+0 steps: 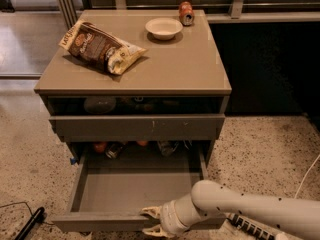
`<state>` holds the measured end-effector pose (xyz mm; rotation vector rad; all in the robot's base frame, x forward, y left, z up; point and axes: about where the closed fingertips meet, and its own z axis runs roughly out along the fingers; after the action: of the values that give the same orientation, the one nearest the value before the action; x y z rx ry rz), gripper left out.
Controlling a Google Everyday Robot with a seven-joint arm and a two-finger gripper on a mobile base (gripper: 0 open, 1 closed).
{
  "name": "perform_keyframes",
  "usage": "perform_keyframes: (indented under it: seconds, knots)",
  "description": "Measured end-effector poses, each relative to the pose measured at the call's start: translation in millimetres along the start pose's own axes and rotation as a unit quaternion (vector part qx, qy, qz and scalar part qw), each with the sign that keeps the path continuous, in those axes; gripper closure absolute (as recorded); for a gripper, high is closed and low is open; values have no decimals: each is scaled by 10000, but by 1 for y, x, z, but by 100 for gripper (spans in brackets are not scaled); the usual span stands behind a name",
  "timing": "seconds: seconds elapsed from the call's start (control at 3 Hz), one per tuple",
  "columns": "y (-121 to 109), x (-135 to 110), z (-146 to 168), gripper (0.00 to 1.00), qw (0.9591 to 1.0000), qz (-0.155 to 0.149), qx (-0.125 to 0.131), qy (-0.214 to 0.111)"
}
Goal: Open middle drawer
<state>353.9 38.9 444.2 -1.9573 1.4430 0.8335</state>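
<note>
The middle drawer (135, 186) stands pulled far out of the cabinet, showing its matte grey inside, which is bare up front. Its flat front (95, 222) is at the bottom of the camera view. My gripper (151, 221) is at that front, right of its middle. One pale finger (149, 212) is over the top edge and the other is outside, and the fingers are opening to let go of the front panel. My white arm (235, 206) comes in from the lower right. The lowest drawer is hidden.
The taller top drawer front (137, 126) with a pale centre mark stands slightly out. Cans (115, 148) lie at the back of the middle drawer. A chip bag (102, 46), a white bowl (163, 27) and a can (186, 12) sit on the cabinet. Cables (30, 221) lie on the floor.
</note>
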Motion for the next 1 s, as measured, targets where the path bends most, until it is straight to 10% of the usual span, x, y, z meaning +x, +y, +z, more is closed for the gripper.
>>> perform_keyframes:
  seconds: [1.0]
  knots:
    - [0,0,0,12,10000,0,-1,0]
